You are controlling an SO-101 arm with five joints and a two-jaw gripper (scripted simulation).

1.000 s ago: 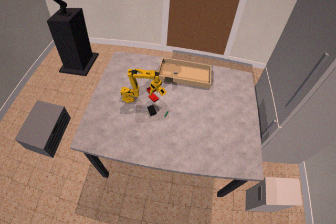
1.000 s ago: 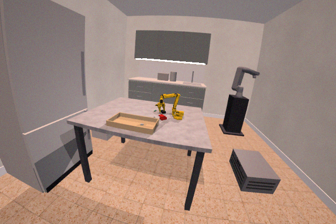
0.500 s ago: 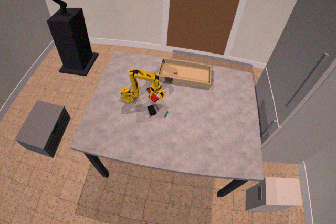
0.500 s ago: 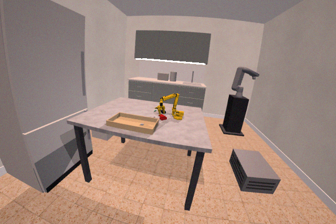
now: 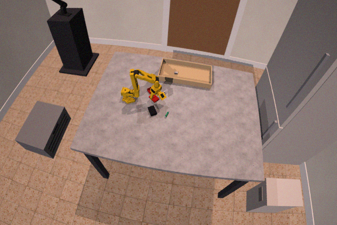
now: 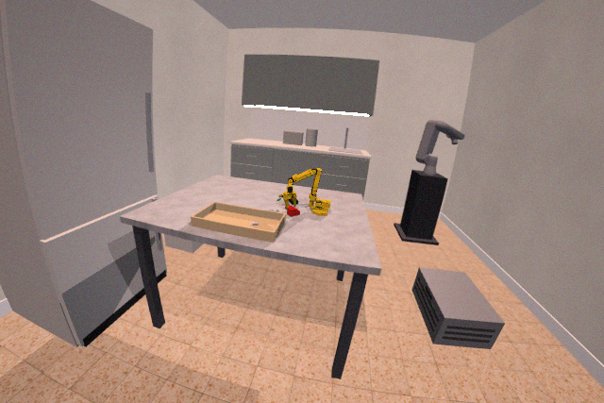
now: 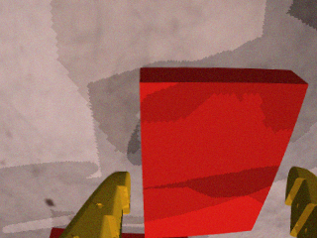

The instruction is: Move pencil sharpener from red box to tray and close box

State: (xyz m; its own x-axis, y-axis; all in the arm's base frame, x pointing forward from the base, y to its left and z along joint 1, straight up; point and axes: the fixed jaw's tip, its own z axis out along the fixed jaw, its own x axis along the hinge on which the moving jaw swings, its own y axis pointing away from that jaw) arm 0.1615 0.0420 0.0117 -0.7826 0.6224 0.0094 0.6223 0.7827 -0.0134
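Observation:
The pencil sharpener, a small light grey piece (image 5: 176, 72) (image 6: 255, 224), lies in the wooden tray (image 5: 187, 82) (image 6: 234, 229). The red lid (image 5: 154, 98) (image 7: 213, 139) lies apart from its base, closed face up. The red base (image 5: 148, 89) stands beside it, partly behind the arm, with only an edge at the bottom of the wrist view. In the exterior view the red parts (image 6: 293, 210) run together. My gripper (image 5: 157, 97) (image 7: 208, 185) is open above the lid, one finger to each side of its near end, with a gap on both sides. Their height above the table is hard to tell.
A black box (image 5: 151, 110) and a green stick-like object (image 5: 166, 114) (image 6: 279, 199) lie on the table on the side away from the tray. A small white nut-like object (image 5: 165, 91) lies close to the gripper, towards the tray. The tray's walls stand beyond it.

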